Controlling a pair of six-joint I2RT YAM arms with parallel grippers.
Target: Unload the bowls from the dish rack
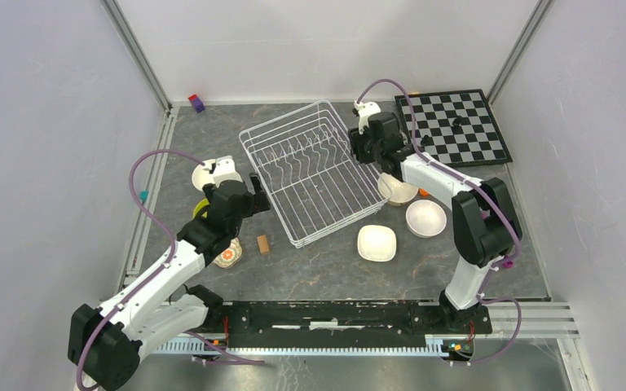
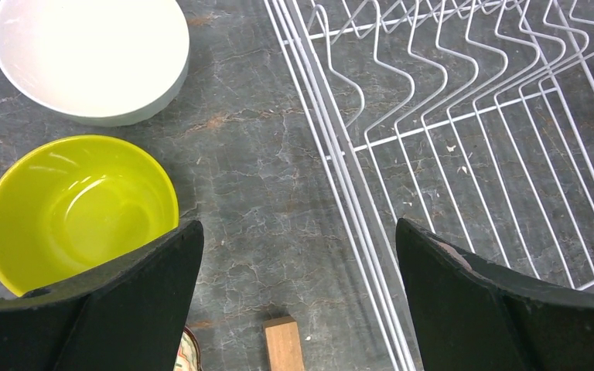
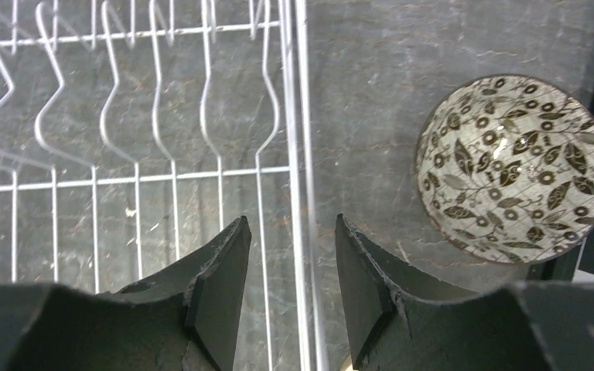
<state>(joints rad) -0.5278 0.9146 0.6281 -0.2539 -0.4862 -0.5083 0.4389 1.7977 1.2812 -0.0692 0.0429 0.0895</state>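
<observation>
L claw wide apart by dish rack; R claw part-open astride its rim.

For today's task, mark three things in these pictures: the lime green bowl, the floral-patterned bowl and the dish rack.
lime green bowl [image 2: 77, 209]: left wrist view, on its inner base.
floral-patterned bowl [image 3: 514, 166]: right wrist view, on the middle of its patterned inside.
dish rack [image 1: 316, 173]: top external view, on its bare wire floor.

I can read no text, label, brand or number on the dish rack, bowls or chessboard.
</observation>
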